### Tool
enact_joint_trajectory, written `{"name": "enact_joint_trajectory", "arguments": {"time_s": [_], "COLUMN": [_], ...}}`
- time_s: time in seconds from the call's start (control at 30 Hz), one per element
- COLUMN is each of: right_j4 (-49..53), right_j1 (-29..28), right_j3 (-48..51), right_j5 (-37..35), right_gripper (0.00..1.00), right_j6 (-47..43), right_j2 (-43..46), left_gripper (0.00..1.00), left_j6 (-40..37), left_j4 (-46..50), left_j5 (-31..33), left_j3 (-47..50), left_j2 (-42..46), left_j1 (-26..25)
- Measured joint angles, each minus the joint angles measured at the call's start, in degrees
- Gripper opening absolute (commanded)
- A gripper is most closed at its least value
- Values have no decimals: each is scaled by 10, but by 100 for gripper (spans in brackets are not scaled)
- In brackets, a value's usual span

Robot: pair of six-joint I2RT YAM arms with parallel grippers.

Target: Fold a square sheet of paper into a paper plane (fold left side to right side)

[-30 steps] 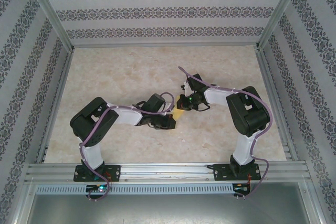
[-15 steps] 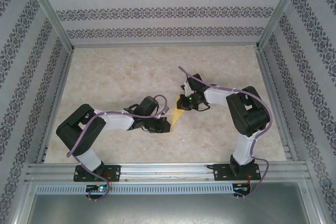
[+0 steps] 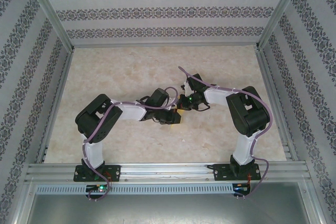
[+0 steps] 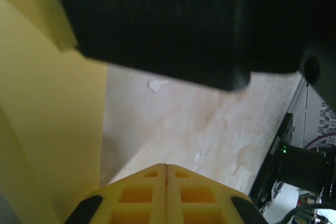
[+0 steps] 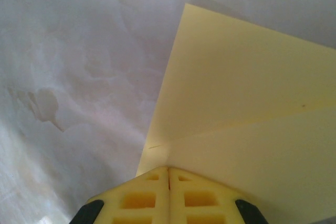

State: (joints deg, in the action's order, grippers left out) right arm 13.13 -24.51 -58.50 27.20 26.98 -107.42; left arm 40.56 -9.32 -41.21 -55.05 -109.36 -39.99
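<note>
The square sheet of paper (image 5: 247, 108) lies folded on the marbled table, with a crease running across it; from above only a yellow sliver (image 3: 180, 110) peeks out between the two arms. My right gripper (image 5: 168, 168) is shut, its yellow fingertips resting on the paper's near corner at the crease, nothing visibly between them. My left gripper (image 4: 167, 165) is also shut and empty, low over the table just right of the paper's edge (image 4: 52, 129). The dark body of the right gripper (image 4: 199, 19) looms close above. Seen from above, the left gripper (image 3: 177, 116) and the right gripper (image 3: 184, 106) almost touch.
The beige marbled table (image 3: 131, 72) stretches out behind and to both sides of the arms. Patterned walls with aluminium posts (image 3: 50, 14) enclose it. An aluminium rail (image 3: 168, 170) carrying the arm bases runs along the near edge.
The left arm pulled back left, baring a yellow wedge of paper, then swung right again to meet the right gripper, covering most of the paper. The right arm stayed still.
</note>
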Motion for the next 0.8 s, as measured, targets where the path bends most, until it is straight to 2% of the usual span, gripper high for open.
{"name": "enact_joint_trajectory", "arguments": {"time_s": [0.43, 0.8], "right_j4": [1, 9], "right_j1": [0, 0], "right_j3": [0, -6], "right_j5": [-3, -4], "right_gripper": [0, 0], "right_j6": [0, -4], "right_j2": [0, -3], "left_gripper": [5, 5], "left_j6": [-27, -31], "left_j4": [18, 39], "left_j5": [29, 44], "left_j3": [-3, 62], "left_j2": [-12, 51], "left_j1": [0, 9]}}
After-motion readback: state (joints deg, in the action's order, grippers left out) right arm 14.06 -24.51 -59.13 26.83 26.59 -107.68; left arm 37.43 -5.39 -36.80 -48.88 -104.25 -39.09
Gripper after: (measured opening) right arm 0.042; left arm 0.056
